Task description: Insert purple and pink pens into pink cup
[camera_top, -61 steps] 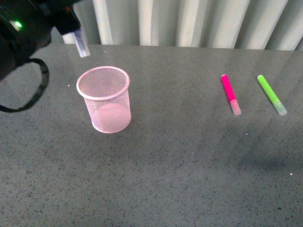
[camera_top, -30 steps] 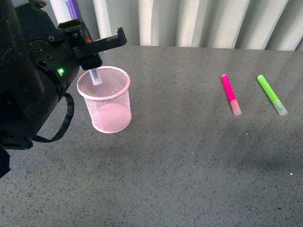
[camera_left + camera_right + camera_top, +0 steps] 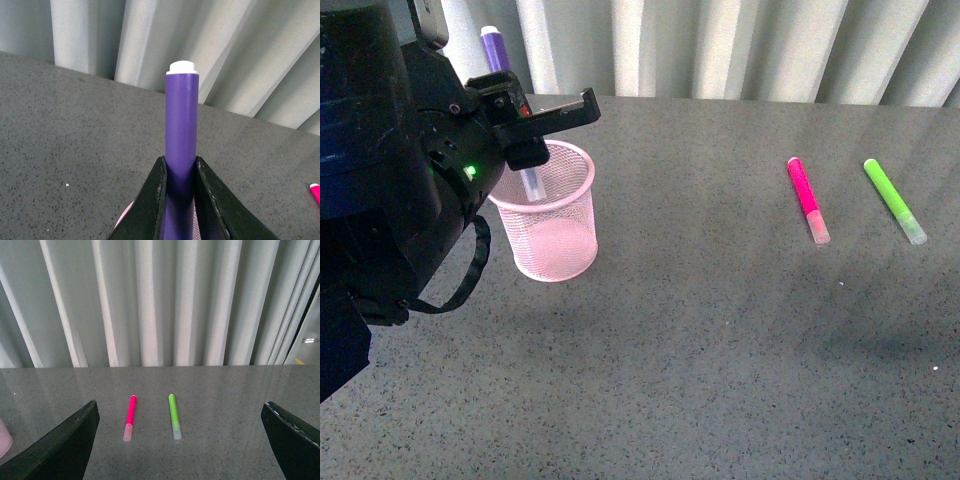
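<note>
Pinching the purple pen [image 3: 182, 125], cap inside the pink cup [image 3: 560, 250], the left gripper [image 3: 180, 205] may tip it by drifting sideways.

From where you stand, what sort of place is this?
Probably a robot test bench, not an office: a grey speckled table, a plain pleated curtain behind it, and a pink cup, pink pen and green pen set out.

Purple pen [image 3: 182, 125] (upright) in left pincer [image 3: 180, 162]
</note>
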Motion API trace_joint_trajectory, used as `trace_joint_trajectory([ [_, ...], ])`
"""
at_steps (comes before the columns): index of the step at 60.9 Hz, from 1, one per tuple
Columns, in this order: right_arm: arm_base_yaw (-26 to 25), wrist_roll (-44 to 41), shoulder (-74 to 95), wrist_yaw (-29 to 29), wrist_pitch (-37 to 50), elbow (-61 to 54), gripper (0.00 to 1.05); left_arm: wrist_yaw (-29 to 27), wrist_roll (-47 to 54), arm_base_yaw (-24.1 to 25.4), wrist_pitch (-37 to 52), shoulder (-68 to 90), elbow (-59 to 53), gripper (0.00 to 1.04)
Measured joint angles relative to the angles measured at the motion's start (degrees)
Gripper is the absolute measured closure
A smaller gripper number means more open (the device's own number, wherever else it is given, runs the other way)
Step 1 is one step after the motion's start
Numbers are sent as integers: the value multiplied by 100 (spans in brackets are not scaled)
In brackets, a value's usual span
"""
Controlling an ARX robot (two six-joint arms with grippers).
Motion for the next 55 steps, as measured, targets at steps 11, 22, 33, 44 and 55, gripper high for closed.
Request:
trace_joint_trajectory([
  [11,0,0,0,0,0,0,7,81,-267,55,-490,-98,-11,68],
  [22,0,0,0,0,0,0,7,210,-463,221,-1058,-686,-138,37],
  [33,0,2,0,0,0,0,7,376,-584,566,-2264,-1681,-264,6],
  [44,0,0,0,0,0,0,7,1480,111,1010,-4693,-3150,-273,7],
  [55,0,0,0,-4,0,0,7,2000,1084,1117,-5989,-3866,-306,7],
])
